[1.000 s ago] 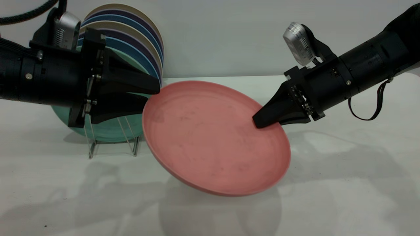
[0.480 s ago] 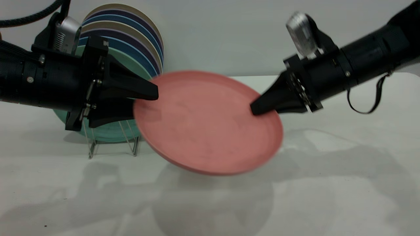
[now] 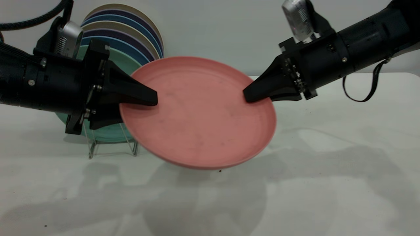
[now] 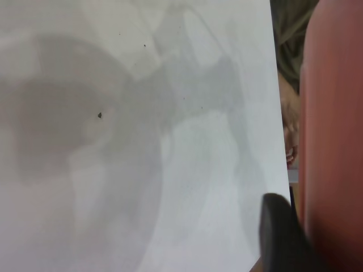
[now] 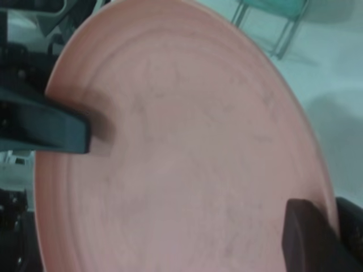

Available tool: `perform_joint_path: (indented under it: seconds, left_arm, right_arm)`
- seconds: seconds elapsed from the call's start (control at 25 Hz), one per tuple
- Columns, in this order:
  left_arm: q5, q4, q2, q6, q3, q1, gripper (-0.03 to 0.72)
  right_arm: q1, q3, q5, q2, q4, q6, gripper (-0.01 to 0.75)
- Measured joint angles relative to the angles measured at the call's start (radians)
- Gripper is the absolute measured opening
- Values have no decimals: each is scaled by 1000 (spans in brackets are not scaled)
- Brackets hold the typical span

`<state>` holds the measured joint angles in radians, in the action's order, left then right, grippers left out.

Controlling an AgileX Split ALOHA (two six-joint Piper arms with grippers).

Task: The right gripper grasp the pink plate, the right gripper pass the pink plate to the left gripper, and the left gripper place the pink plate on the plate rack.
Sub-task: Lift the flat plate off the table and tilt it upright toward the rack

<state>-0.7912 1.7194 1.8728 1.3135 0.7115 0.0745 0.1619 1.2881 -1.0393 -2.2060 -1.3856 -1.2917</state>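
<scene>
Salmon-pink and matte, the pink plate (image 3: 200, 114) hangs tilted above the white table (image 3: 328, 183), between my two grippers. My right gripper (image 3: 251, 96) is clamped on the rim at its own tip, carrying the weight. Across from it, my left gripper (image 3: 144, 105) straddles the opposite rim, one finger over the face, not clearly closed; I judge the handover is under way. Behind the left gripper, the wire plate rack (image 3: 113, 144) holds a mint-green plate (image 3: 108, 131) and others.

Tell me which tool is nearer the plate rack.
Left. The left tool straddles the pink plate's rim right in front of the plate rack. The right tool grips the plate's opposite rim, the whole plate away from the rack.
</scene>
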Motion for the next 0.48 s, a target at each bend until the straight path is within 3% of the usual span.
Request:
perform_joint_path:
  seconds: [0.08,0.16,0.48]
  left_arm:
    - [5,-3,0,-3,0,0,179]
    - [34,-11,2,-3,0,-1,130]
    - [38,-13,3,-3,0,-1,118]
  right_arm:
    - [17,0,3,0,-2,-7,40]
    - [20,0,3,0,-10,-20,42]
    - [22,0,-15,0,-21,-27,102]
